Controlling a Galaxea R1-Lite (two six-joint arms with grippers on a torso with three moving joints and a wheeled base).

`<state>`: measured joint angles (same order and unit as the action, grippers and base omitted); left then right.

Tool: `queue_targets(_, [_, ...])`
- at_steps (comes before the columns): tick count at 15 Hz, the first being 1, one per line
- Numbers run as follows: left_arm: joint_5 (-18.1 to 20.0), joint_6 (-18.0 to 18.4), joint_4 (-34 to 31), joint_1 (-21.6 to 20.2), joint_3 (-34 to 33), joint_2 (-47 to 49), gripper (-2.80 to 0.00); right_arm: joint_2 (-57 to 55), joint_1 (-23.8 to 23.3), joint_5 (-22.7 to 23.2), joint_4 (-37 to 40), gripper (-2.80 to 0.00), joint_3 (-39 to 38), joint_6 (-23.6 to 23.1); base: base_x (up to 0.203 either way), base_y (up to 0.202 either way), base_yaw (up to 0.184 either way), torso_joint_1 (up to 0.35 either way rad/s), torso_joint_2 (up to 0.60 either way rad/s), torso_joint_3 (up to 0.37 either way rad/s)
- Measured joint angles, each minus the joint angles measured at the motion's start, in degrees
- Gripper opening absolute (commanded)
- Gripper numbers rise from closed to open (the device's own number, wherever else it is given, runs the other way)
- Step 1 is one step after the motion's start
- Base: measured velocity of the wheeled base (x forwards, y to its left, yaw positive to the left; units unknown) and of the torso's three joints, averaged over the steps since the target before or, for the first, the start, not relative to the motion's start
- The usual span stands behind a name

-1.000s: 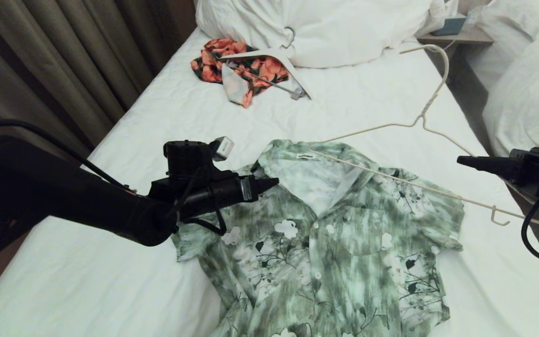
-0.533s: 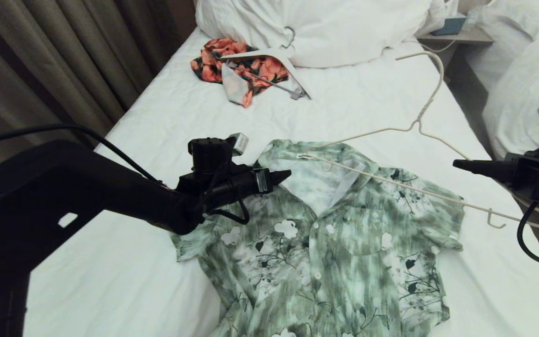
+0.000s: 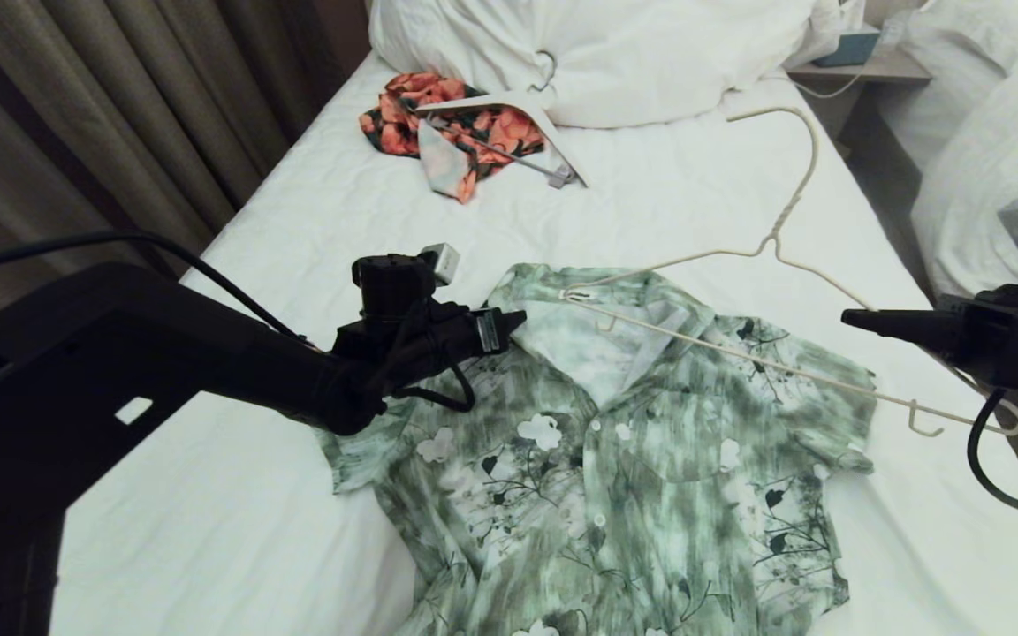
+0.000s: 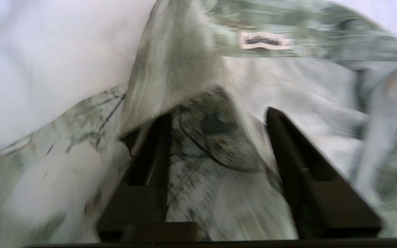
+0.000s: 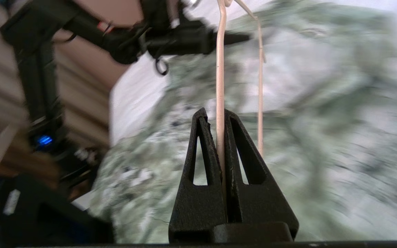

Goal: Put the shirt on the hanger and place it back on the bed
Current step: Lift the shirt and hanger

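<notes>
The shirt (image 3: 615,450) lies face up and buttoned on the bed (image 3: 695,190), its thin fabric mottled green and white with white flowers and dark leaves; its hem is cut off by the frame edge. The bed's white sheet is finely creased all around it.

The left gripper (image 3: 509,322) sits at the shirt's collar, on the side toward the brown curtains (image 3: 102,115). In the left wrist view its 2 dark wedge-shaped fingers (image 4: 295,172) stand partly spread with a raised fold of the collar cloth between them; blur makes it hard to tell whether they press the cloth.

The hanger (image 3: 770,247), a slim cream wire triangle with a long curved hook, is tilted over the far shoulder of the shirt. 1 corner rests at the open collar near the neck label, and the other corner reaches past the shirt's sleeve. The right gripper (image 3: 854,320) holds it there, its black fingers pressed together on a single wire strand.

Beyond the shirt, near the white pillow (image 3: 615,53), an orange floral garment (image 3: 447,124) lies crumpled under a thicker white hanger (image 3: 518,110).
</notes>
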<state>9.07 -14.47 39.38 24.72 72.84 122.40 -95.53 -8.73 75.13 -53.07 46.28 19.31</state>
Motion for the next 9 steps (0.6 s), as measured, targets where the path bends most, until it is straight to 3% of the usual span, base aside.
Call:
queue_targets(4, [-0.1, -0.2, -4.0, 0.1, -4.1, -6.5, -2.80, 0.2, 4.1, -0.5, -0.5, -2.80, 0.2, 0.2, 0.000, 0.000, 0.000, 0.000, 0.00, 0.000])
queue_targets(6, [-0.1, -0.3, -7.6, 0.3, -5.0, -8.9, -2.80, 0.3, 4.5, -0.7, -0.5, -2.80, 0.7, 0.2, 0.000, 0.000, 0.000, 0.000, 0.00, 0.000])
queue_targets(9, [-0.4, -0.4, -7.6, 1.4, -5.2, -9.1, -2.80, 0.7, 3.5, -2.6, -0.5, -2.80, 0.8, 0.2, 0.000, 0.000, 0.000, 0.000, 0.00, 0.000])
